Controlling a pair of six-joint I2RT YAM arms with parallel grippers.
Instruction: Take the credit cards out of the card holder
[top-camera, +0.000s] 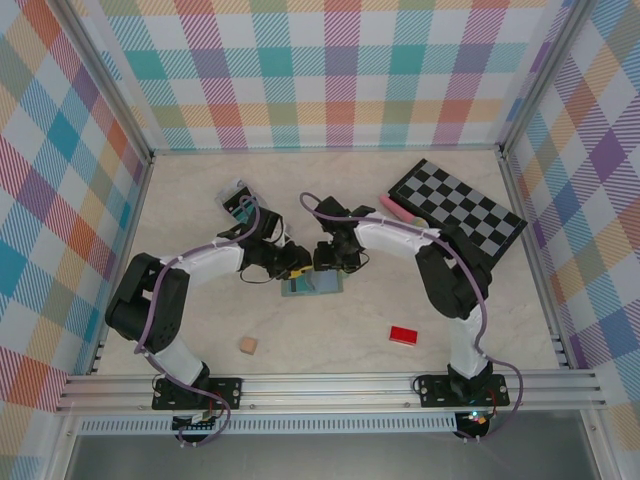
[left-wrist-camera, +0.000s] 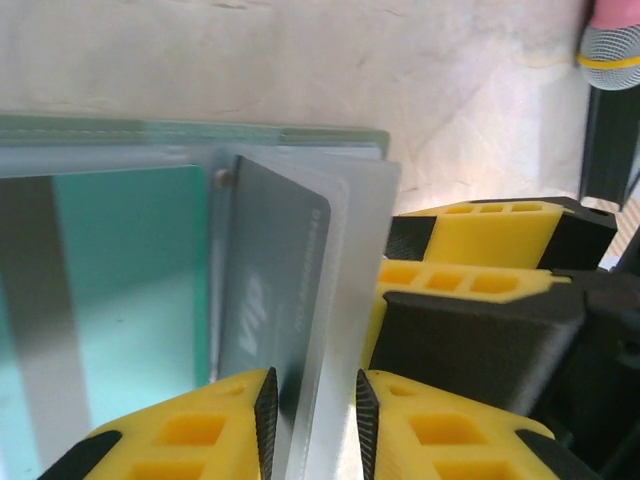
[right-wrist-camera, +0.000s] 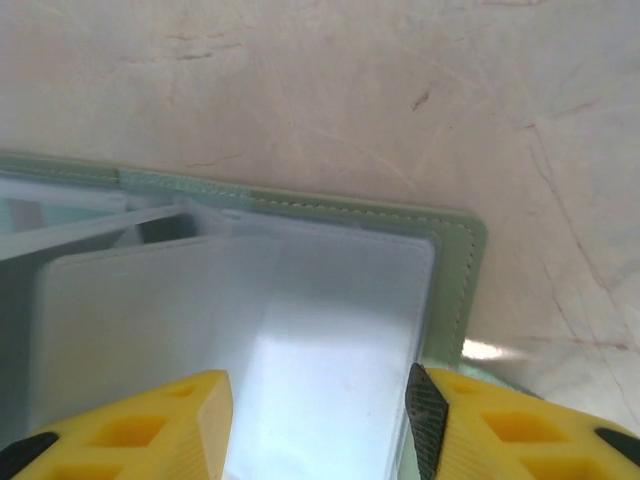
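Pale grey-green card holder lies open on the beige counter, directly under both end effectors, which meet over it from opposite sides. Left end effector: jaws narrow, yellow fingers bracketing the lower edge of a raised clear sleeve leaf. Dark grey card, lettered "VIP", sits in that leaf, tilted up off the holder and running away from the fingertips. Both pads are very near the leaf; a firm pinch cannot be confirmed. Teal card lies flat in the holder just left of the left end effector's fingers, behind clear plastic, with a grey stripe along it. Right end effector: jaws apart at a middling width, nothing clamped. A flat clear sleeve lies below the gap, and the holder's stitched corner sits just beyond the right fingertip. Its fingers stand just right of the raised leaf in the left wrist view. Checkered board lies beyond and right of the right end effector, well apart. Red block lies toward the arm bases from it. Tan cube lies toward the bases from the left end effector.
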